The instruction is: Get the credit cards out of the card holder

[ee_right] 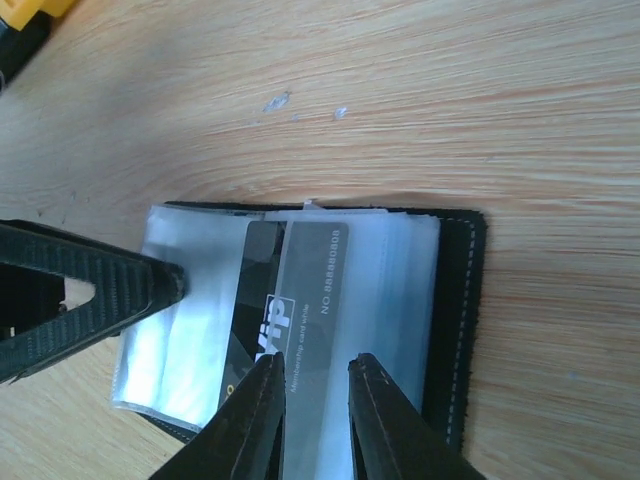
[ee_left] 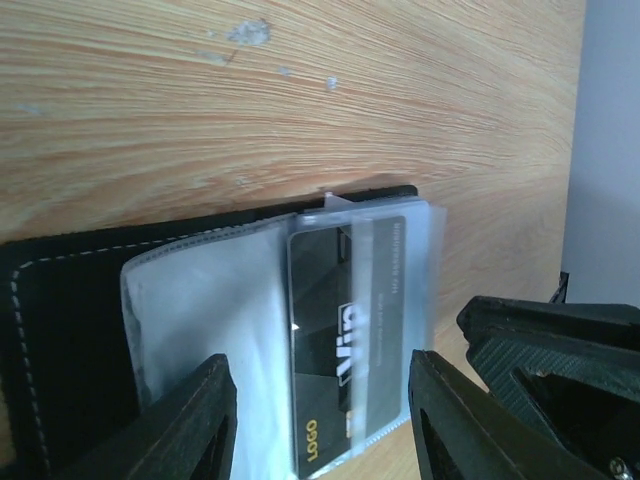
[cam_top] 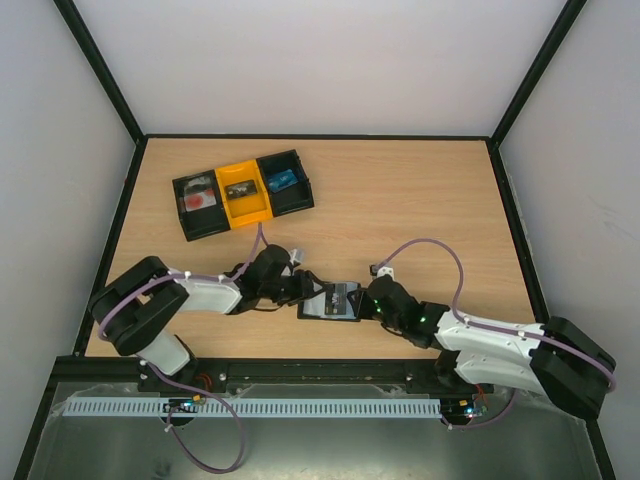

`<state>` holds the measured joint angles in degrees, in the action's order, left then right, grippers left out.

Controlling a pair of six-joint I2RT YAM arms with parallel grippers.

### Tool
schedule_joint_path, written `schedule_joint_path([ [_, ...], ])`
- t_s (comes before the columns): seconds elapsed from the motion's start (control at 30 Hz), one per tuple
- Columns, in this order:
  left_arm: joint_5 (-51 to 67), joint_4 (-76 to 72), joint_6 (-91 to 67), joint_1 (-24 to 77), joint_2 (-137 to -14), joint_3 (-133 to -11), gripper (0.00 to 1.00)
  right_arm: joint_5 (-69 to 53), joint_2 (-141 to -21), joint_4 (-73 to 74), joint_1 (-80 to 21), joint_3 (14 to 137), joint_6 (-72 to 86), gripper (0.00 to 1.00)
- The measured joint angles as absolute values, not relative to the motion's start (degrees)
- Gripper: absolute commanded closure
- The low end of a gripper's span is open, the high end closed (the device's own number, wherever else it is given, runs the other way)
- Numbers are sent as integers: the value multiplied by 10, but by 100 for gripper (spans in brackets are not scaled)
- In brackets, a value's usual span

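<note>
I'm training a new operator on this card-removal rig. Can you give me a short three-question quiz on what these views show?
1. True or false: the card holder lies open on the table between the left hand and the right hand.
2. Multiple choice: the card seen through the holder's clear sleeve is A) light blue, B) black, C) red.
3. Fill in: the tray on the far side of the table has ___ compartments, and the middle one is yellow.

Key: 1 true; 2 B; 3 three.
</note>
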<state>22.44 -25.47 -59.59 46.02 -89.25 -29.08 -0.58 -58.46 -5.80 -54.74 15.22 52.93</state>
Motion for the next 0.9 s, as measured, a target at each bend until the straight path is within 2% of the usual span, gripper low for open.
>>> schedule_joint_path([
  [0.57, 240, -298, -601, 459, -921, -275, 60, -29, -724, -127, -547, 178, 523, 88],
  [0.73, 243, -311, -604, 459, -927, -272, 62, -30, -734, -141, -547, 178, 523, 90],
  [0.9, 254, -335, -615, 459, -940, -271, 68, -29, -735, -141, -547, 178, 523, 91],
])
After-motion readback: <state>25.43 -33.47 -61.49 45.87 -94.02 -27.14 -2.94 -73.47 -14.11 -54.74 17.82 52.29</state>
